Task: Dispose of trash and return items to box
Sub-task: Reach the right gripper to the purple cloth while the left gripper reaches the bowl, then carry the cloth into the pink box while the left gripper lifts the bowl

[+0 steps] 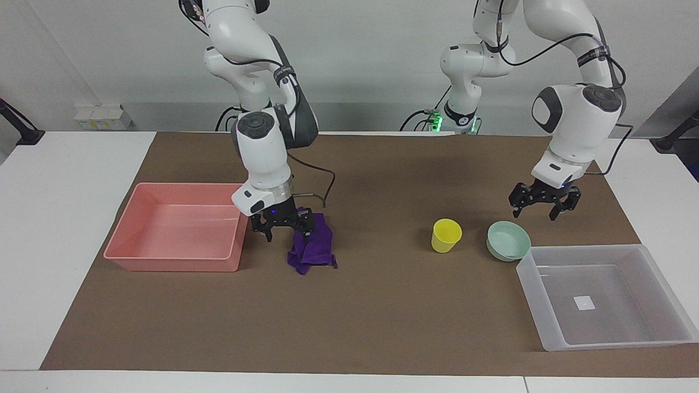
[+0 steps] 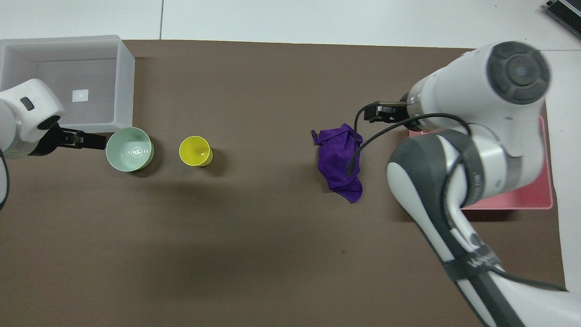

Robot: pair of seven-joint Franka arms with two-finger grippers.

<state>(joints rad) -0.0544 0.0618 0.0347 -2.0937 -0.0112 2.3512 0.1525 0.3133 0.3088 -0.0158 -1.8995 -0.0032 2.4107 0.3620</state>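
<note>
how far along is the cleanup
Nothing is put away yet: the rag lies on the mat beside the pink tray, and the cup and bowl stand outside the box. In hand: the right gripper, open, is coming down toward the rag; the left gripper, open, is above the bowl. Left: bin the rag, box cup and bowl.

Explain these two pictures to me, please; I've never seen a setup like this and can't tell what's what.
Two white robot arms work at one table. One picture faces them; the other looks down from above their end. On the brown mat lie a purple rag, a yellow cup, a green bowl, a pink tray and a clear box. The right gripper is well above the table near the rag's edge, fingers open; the left gripper hangs open well above the mat by the bowl. Neither holds anything.
</note>
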